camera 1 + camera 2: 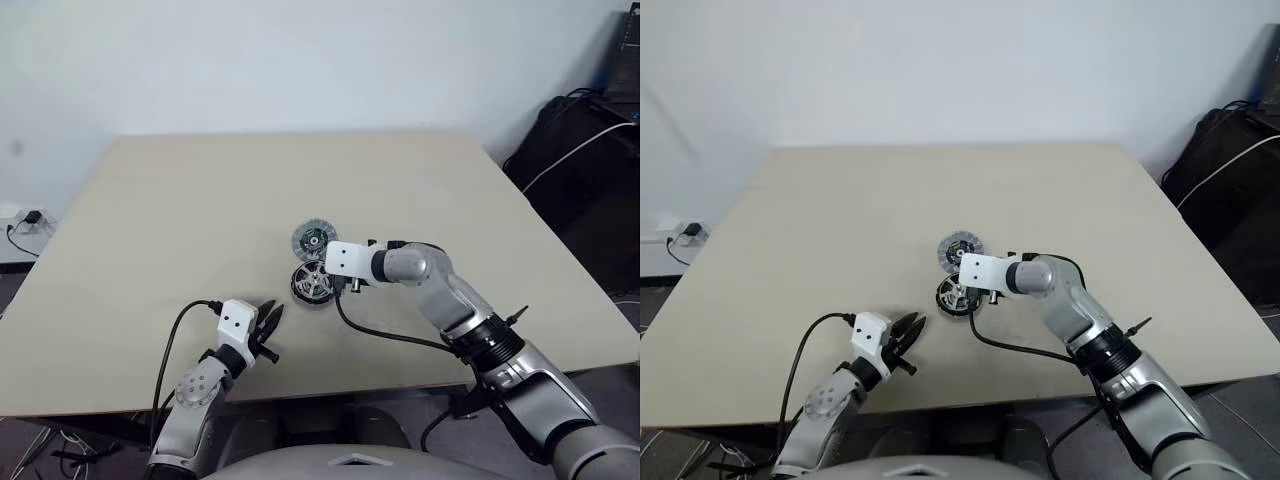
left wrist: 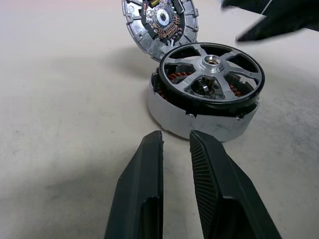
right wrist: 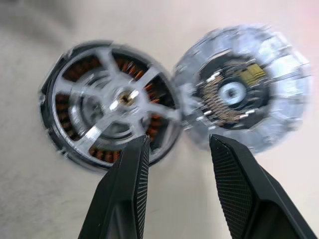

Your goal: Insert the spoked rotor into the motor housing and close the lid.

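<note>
Copper windings (image 2: pixel 174 77) show under spoked rotor (image 2: pixel 212 72) in wrist views.

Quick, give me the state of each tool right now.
Left tool: fingers a narrow gap apart, holding nothing, short of the motor housing.
Right tool: open and empty, above the spoked rotor and the lid.

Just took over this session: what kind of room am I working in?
Probably an office or lab: a plain beige table against a bare white wall, with black bags and cables beside it.
</note>
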Robot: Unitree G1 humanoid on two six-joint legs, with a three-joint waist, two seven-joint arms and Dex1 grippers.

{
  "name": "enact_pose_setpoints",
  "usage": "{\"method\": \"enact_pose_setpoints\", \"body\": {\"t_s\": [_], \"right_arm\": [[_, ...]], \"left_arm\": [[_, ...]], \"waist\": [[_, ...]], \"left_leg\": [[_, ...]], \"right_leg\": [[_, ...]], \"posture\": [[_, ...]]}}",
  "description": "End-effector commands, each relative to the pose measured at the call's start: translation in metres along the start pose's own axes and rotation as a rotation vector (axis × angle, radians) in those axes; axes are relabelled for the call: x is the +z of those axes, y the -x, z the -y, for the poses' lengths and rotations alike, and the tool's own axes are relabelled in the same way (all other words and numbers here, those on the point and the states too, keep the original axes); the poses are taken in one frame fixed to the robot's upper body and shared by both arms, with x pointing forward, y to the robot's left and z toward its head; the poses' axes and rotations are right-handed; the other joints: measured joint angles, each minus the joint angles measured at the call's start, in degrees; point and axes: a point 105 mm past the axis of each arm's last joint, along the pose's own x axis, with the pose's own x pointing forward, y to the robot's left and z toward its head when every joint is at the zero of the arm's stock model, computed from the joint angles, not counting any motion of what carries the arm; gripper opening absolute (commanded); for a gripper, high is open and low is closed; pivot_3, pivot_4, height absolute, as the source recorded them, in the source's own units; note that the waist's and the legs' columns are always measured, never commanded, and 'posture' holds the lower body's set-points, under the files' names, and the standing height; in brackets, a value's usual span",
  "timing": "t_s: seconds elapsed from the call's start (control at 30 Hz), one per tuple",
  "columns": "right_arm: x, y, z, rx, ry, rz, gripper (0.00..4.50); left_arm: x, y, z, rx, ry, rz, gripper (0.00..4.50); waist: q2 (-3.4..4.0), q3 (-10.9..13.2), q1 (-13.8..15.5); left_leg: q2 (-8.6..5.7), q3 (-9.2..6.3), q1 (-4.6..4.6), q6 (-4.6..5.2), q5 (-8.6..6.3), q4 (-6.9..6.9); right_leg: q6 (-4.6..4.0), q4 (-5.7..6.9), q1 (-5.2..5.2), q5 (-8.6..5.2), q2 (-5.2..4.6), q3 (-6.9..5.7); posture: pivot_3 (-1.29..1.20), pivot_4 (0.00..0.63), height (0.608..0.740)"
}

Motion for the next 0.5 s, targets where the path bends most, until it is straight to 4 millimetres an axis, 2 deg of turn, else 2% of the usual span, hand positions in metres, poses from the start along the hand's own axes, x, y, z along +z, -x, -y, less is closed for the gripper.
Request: {"method": "enact_pose_setpoints", "body": {"t_s": [0.03, 0.1, 0.23, 0.37, 0.5], "right_arm": [[0.011, 0.011, 0.013, -0.074, -0.021, 0.053, 1.86], [0.010, 0.013, 0.012, -0.098, -0.051, 0.063, 1.45], [0.010, 0.014, 0.017, -0.183, -0.140, 0.096, 0.12], [0.012, 0.006, 0.010, -0.212, -0.280, 0.141, 0.05], [0.012, -0.006, -0.002, -0.201, -0.339, 0.141, 0.05]], "left_arm": [[0.016, -0.003, 0.003, -0.020, -0.019, 0.054, 0.91], [0.017, -0.004, 0.003, -0.022, -0.020, 0.055, 0.91], [0.018, -0.004, 0.003, -0.025, -0.023, 0.057, 0.91], [0.018, -0.004, 0.003, -0.028, -0.024, 0.058, 0.91], [0.017, -0.005, 0.003, -0.032, -0.023, 0.055, 0.91]], "waist": [[0.00, 0.0, 0.0], [-0.01, 0.0, 0.0], [-0.01, 0.0, 0.1], [0.01, 0.0, 0.0], [0.05, 0.0, 0.0]], "left_leg": [[0.00, 0.00, 0.00, 0.00, 0.00, 0.00], [0.00, 0.00, 0.00, 0.00, 0.00, 0.00], [0.00, 0.00, 0.00, 0.01, 0.00, 0.00], [0.01, 0.00, 0.00, 0.00, 0.00, 0.00], [0.00, 0.00, -0.01, 0.00, 0.00, -0.02]], "right_leg": [[0.00, 0.00, 0.00, 0.00, 0.00, 0.00], [0.00, 0.00, 0.00, 0.00, 0.00, 0.00], [0.00, -0.01, 0.00, 0.00, -0.01, 0.00], [0.00, 0.00, 0.00, 0.00, 0.00, 0.00], [-0.01, -0.01, -0.01, -0.01, 0.00, 0.01]], "posture": [[0.00, 0.000, 0.740], [0.00, 0.000, 0.740], [0.00, 0.000, 0.740], [0.00, 0.000, 0.740], [0.00, 0.000, 0.740]]}}
